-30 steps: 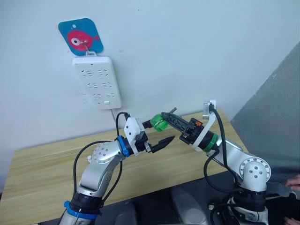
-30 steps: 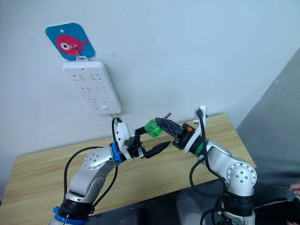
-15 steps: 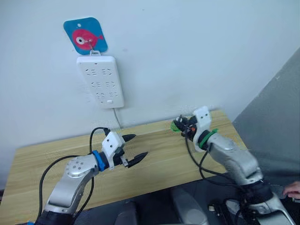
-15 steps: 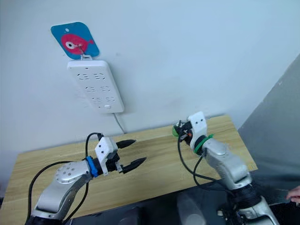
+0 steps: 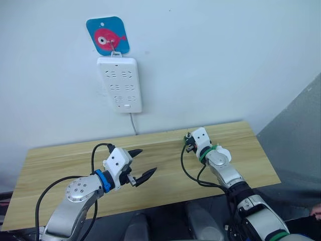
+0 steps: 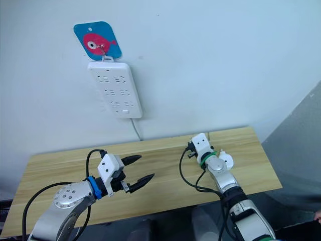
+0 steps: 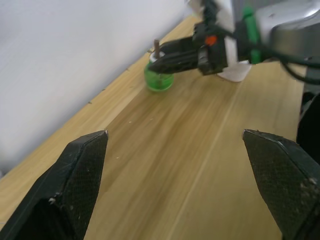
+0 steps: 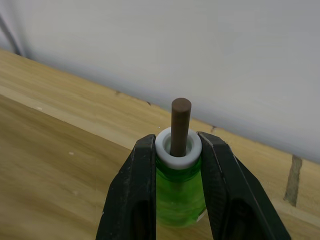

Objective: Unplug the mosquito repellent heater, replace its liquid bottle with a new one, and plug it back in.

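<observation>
Two of the task's steps look done, judging by how things lie: the white power strip [image 5: 120,84] on the wall has nothing plugged into it, and the mosquito repellent heater [image 6: 225,160] lies on the wooden tabletop [image 5: 55,163] just beside the right forearm, with no bottle seen in it. The right gripper [image 8: 174,165] has its jaws pinched on the white neck of a green liquid bottle [image 8: 179,190], brown wick upright, and holds it low over the tabletop near the back edge by the wall; the left wrist view shows the same bottle [image 7: 159,80] at or very near the wood. Whether this is the spent bottle or the fresh one cannot be told, and no second bottle is to be seen. Left to do, on that reading: seat a bottle in the heater's socket and plug the unit back into the strip.

The left gripper [image 5: 140,164] hangs above the middle of the tabletop with its jaws spread wide and nothing between them, well apart from the bottle and the heater.

Room is good. The middle of the tabletop between the two arms is bare wood, so either arm can cross it freely. The tight spots are on the right: bottle and heater sit toward the back right of the tabletop, the wall close behind them and the right end not far off. A cable [image 5: 132,123] drops from the strip down the wall to the back edge, left of the bottle.
</observation>
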Robot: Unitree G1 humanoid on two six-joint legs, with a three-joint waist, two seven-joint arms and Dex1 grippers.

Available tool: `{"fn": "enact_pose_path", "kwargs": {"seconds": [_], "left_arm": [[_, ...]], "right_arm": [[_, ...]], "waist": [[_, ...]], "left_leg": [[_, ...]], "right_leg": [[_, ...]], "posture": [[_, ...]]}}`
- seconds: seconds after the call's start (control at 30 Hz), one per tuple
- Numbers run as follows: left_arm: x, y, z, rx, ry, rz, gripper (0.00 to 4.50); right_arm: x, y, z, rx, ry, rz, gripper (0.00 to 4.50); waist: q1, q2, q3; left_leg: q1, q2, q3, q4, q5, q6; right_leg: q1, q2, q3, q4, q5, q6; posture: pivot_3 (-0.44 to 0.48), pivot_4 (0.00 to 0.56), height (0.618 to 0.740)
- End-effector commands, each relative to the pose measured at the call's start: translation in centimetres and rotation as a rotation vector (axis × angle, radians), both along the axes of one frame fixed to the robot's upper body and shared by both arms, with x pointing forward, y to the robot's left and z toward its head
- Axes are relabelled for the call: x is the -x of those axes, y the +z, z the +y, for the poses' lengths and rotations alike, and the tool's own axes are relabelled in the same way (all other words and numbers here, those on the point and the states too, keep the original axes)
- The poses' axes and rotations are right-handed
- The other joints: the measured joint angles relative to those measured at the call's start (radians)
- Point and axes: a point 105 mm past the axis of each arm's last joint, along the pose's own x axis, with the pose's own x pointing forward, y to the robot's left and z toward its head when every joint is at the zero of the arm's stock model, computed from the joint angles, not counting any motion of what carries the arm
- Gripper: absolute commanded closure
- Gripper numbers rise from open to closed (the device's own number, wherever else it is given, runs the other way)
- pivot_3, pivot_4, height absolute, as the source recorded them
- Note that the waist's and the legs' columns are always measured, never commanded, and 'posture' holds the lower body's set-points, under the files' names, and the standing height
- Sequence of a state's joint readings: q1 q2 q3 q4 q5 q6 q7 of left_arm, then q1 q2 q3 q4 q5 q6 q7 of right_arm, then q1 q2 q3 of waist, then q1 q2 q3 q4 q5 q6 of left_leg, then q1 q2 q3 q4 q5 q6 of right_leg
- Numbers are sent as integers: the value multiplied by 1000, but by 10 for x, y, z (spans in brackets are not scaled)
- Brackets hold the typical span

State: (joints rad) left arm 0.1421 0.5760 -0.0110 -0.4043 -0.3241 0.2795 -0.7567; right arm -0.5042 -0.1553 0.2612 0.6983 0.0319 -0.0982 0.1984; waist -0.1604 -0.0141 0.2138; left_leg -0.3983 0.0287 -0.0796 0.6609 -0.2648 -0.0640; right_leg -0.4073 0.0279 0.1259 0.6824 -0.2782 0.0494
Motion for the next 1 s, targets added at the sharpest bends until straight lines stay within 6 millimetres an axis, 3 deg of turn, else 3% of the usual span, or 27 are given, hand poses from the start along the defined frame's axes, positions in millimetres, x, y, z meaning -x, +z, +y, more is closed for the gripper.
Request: {"fn": "enact_pose_path", "kwargs": {"seconds": [0.03,0.23,0.57,0.8,1.0], "left_arm": [[2,18,-10,23,-57,-63,0],[6,15,-12,24,-87,-12,0],[-4,18,-5,47,-8,-50,0],[-3,32,10,128,22,-95,0],[10,35,35,121,109,-115,0]], "right_arm": [[-7,4,-4,-25,-26,-22,3662],[-4,-11,-6,-43,-39,45,3662],[1,2,-11,-98,-57,-13,83],[29,42,-13,-158,1,-121,34],[75,80,1,-64,294,-156,34]], "waist": [[3,0,0],[6,0,0],[16,0,0],[22,0,0],[21,1,1]], "left_leg": [[0,0,0,0,0,0],[2,0,0,0,0,0],[2,0,-1,0,0,0],[1,0,-1,0,0,0],[1,0,0,1,0,0]], "right_leg": [[0,0,0,0,0,0],[2,0,0,0,0,0],[2,0,0,1,0,0],[1,0,-1,1,0,0],[1,0,0,0,0,0]], "posture": [[-85,185,736],[-85,185,736],[-83,173,736],[-83,174,736],[-93,191,736]]}}
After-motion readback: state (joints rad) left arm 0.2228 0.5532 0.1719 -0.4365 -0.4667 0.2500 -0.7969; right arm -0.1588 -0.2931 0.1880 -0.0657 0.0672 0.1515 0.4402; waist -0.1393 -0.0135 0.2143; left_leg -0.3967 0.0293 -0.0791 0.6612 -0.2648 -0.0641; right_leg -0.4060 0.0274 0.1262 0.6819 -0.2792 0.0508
